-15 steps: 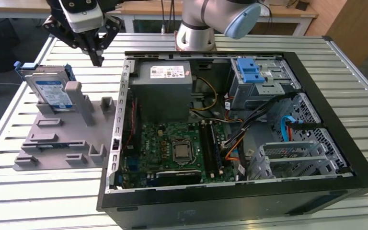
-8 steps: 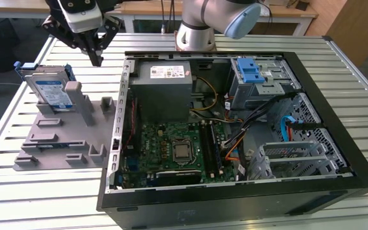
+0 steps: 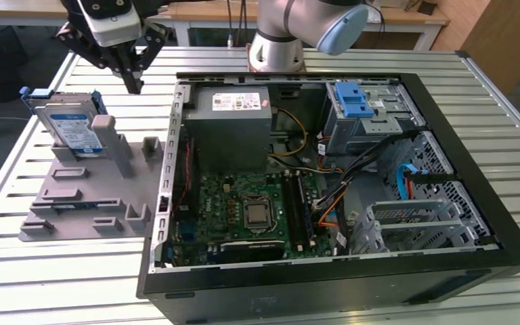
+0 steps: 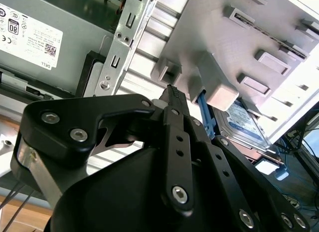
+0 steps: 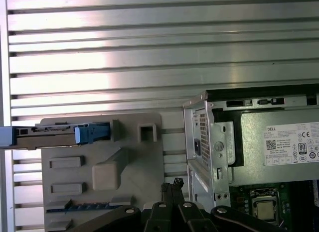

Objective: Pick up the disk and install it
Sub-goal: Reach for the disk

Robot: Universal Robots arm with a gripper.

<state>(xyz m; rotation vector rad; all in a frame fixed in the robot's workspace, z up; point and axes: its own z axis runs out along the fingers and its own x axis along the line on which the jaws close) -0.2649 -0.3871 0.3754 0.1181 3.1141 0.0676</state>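
Starting at the exterior view's left: finding the disk (image 3: 68, 128) standing on edge in a slot of the grey fixture (image 3: 79, 203), label facing outward, blue bracket framing it, all resting on the slatted table (image 3: 52, 284). Moving rightward: seeing the gripper (image 3: 135, 84) hanging above the fixture's far end, just beside the disk and apart from it, pinched to a point and gripping nothing. Reading the same in the second wrist view, fingertips (image 4: 174, 105) pressing together.

Judging this as the approach to the pick, not yet a grasp. Doing it well: spreading the fingers before descending, centring over the disk's upper edge rather than beside it, squaring to its flat faces, and clearing the grey post (image 3: 105, 132) standing just in front.

Continuing right: passing the open computer case (image 3: 332, 288), its power supply (image 3: 233, 112), then the silver drive cage (image 3: 382, 118) with its blue latch (image 3: 355, 101).
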